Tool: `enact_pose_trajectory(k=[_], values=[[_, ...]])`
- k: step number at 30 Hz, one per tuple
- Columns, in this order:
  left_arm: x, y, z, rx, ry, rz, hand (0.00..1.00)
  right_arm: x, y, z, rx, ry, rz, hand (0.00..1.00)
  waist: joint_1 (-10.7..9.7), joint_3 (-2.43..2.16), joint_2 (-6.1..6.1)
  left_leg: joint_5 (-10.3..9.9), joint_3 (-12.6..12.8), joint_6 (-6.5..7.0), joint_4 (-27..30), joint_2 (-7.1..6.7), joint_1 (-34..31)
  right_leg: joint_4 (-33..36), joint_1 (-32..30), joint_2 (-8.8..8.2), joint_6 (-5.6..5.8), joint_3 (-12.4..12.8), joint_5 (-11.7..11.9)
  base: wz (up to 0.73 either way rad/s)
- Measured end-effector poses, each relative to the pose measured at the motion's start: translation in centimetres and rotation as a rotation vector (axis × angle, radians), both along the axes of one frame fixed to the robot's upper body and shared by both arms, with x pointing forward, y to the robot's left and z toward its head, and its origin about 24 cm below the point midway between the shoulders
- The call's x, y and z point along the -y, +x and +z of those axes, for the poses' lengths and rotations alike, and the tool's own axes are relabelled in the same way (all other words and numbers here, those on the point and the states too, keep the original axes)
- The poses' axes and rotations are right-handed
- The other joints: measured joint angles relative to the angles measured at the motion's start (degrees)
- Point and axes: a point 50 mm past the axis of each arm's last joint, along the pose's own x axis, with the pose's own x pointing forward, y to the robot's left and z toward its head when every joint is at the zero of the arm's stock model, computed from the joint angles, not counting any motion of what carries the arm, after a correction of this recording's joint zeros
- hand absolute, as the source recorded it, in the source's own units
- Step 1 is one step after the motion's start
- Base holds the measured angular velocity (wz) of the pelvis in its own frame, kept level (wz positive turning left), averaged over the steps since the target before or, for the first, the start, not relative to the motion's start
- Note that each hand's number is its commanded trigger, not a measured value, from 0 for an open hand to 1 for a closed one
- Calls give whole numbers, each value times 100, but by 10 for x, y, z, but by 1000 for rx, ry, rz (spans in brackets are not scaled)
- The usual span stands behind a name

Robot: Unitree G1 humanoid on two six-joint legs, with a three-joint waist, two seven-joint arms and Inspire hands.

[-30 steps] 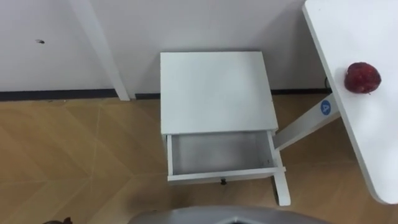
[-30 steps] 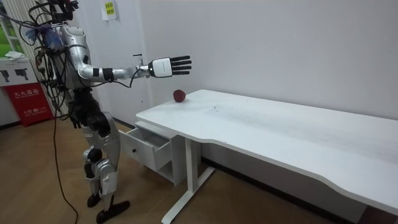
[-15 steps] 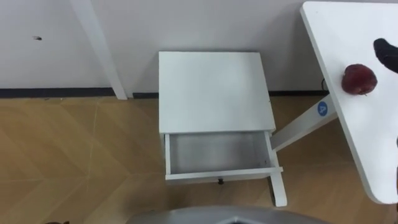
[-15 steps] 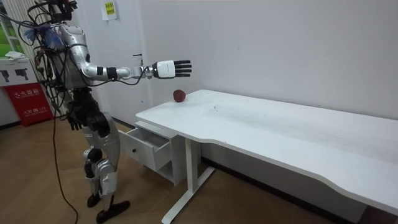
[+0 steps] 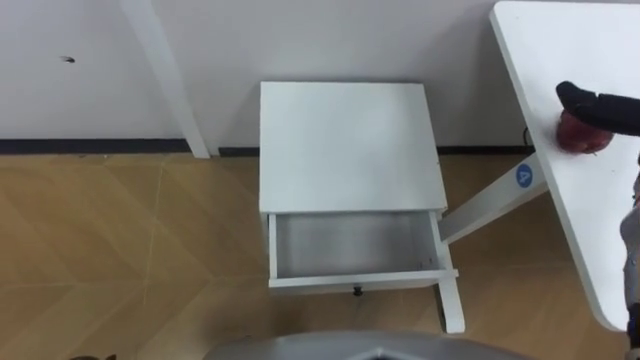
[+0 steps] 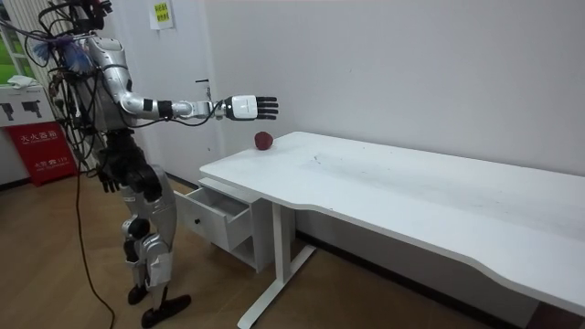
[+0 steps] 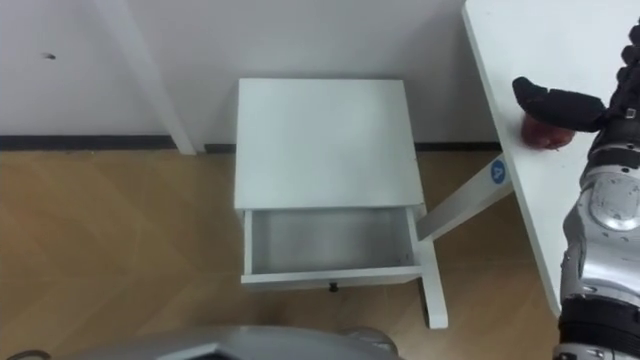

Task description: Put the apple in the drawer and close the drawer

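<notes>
Step in hand: reaching for the small dark-red round apple point(image 5: 578, 137); I judge the grasp not yet made.
Apple location: on the white flat-topped desk point(image 5: 590, 50), near its end edge on the wall side, apart from the drawer.
Right hand point(image 7: 556, 103): fingers straight and spread, holding nothing. It hovers above the apple, with a clear gap in the room view.
Left hand point(image 6: 108, 175): idle, low at the robot's side.
Drawer: the white open drawer point(image 5: 350, 246) of the small white square-topped cabinet point(image 5: 345, 145) is pulled out and looks empty.
Approach: I would lower the palm straight over the apple before curling anything (the dark fingers cover part of the fruit in both eye views, so I would check height in the room view).
Grip: close fingers and thumb round the widest part, evenly.
Risk: a glancing touch could roll the apple off the nearby desk edge.
Next: carry it left and down, over the drawer cavity.
</notes>
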Motion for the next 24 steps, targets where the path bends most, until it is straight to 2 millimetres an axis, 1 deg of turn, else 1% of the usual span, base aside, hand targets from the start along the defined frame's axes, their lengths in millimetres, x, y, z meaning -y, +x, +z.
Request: enact_pose_trajectory(k=[3, 9, 13, 16, 21, 24], values=[[0, 0, 0, -1, 0, -1, 0, 2, -2, -7, -32, 9, -4, 0, 8, -14, -5, 0, -6, 0, 5, -1, 12, 1, 19, 0, 0, -3, 0, 0], [0, -1, 0, -3, 0, 0, 0, 5, -7, -22, -93, 33, -19, 0, 28, -22, -13, 2, -9, 3, 15, -5, 32, 0, 44, -6, 0, -2, 0, 0], [1, -1, 0, -6, -4, -6, 0, 6, -11, -34, -149, 56, -9, 0, 17, -15, -34, 2, -27, 3, 28, -4, 71, -1, 99, -6, 0, -22, 0, 1], [1, -1, 0, -6, -7, -7, 0, 1, -9, -37, -166, 59, 23, 0, -5, -12, -38, 2, -28, 3, 54, 2, 61, 2, 101, -6, 0, -26, 0, 0], [1, 0, -1, -6, -8, -8, 0, -1, -8, -38, -189, 34, 60, 0, 0, -12, -38, 1, -42, 4, 56, 2, 60, 5, 100, -5, -1, -28, 1, 0], [1, -1, -1, -6, -7, -8, 0, 0, -9, -40, -200, 37, 63, 0, -9, -15, -43, 1, -78, 4, 80, 1, 58, 7, 125, -7, -3, -72, 2, 5]])
